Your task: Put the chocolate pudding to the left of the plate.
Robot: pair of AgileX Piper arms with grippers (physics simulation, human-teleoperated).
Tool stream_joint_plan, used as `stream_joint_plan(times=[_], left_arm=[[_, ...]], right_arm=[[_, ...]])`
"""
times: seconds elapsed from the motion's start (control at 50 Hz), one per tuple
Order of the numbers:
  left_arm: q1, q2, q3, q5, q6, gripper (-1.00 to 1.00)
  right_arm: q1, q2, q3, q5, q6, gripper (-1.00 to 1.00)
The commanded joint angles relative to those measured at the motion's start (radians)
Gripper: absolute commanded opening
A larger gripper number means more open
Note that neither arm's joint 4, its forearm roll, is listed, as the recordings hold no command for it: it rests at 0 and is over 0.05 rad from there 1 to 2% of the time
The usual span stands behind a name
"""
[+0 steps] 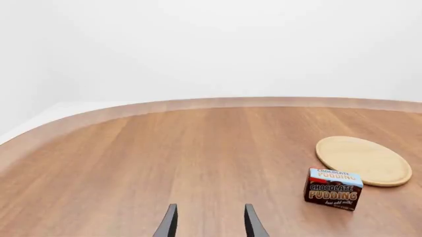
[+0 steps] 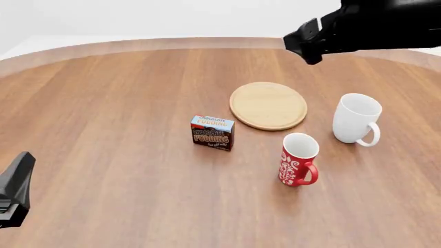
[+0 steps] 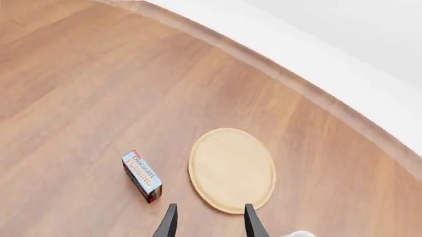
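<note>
Chocolate pudding standing upright on surface, at 8 o'clock from plate, just beside. Left tool, right tool both hanging open, gripping nothing. Work not done yet; right tool still to reach down to plate.

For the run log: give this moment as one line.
chocolate pudding: upright, left of plate | left claw: open, empty | right claw: open, raised

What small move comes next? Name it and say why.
Probably reaching the right arm forward and down to grip the plate: the chocolate pudding already stands upright left of the plate, close to its rim but apart. The left gripper and right gripper are both open, empty and away from it.
</note>
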Motion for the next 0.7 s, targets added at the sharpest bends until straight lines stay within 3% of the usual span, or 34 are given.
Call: stream_joint_plan(times=[0.02, 0.34, 0.48, 0.7], left_arm=[[0.0, 0.0, 0.0, 0.0, 0.0, 1.0], [0.0, 0.0, 0.0, 0.0, 0.0, 1.0], [0.0, 0.0, 0.0, 0.0, 0.0, 1.0], [0.0, 0.0, 0.0, 0.0, 0.0, 1.0]], right_arm=[[0.038, 0.165, -0.1, 0.068, -0.002, 1.0], [0.129, 0.29, -0.081, 0.104, -0.037, 1.0], [0.232, 0.3, -0.026, 0.145, -0.019, 1.0], [0.235, 0.338, -0.041, 0.146, -0.026, 1.0]])
